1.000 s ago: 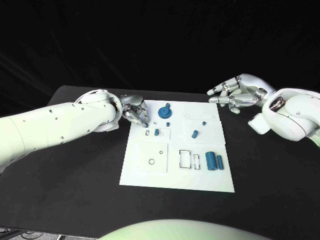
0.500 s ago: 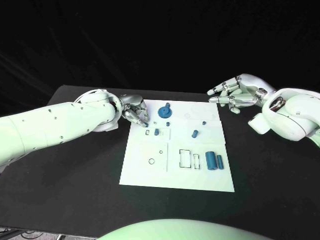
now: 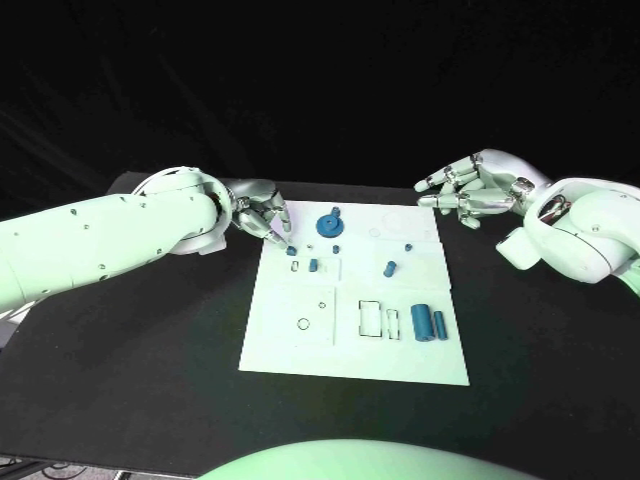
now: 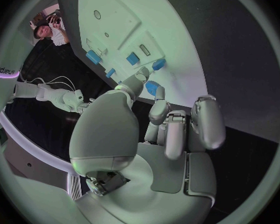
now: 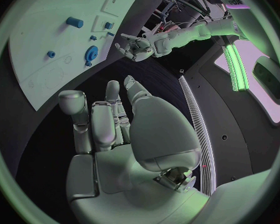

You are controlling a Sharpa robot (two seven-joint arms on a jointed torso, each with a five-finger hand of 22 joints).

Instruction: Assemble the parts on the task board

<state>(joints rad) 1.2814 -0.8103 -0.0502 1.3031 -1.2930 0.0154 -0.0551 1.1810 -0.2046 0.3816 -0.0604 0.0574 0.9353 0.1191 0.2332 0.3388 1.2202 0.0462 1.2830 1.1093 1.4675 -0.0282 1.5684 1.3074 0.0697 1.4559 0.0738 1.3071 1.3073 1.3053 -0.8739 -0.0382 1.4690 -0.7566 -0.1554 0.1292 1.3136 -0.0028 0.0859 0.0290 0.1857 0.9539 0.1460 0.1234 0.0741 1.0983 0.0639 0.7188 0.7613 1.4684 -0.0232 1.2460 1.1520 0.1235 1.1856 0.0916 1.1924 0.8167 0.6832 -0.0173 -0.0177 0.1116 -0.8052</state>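
Two bulky white arms dotted with small dark screws; the left hand (image 3: pixel 267 219) and right hand (image 3: pixel 472 189) are silver, with segmented metallic fingers.

Dim black surround, greenish light on arms; wrist views fisheye-warped, dark rims

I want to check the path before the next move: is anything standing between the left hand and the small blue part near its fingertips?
Nothing visible does. The left hand has its fingertips right at the small blue part on the task board; whether they already touch it is unclear.
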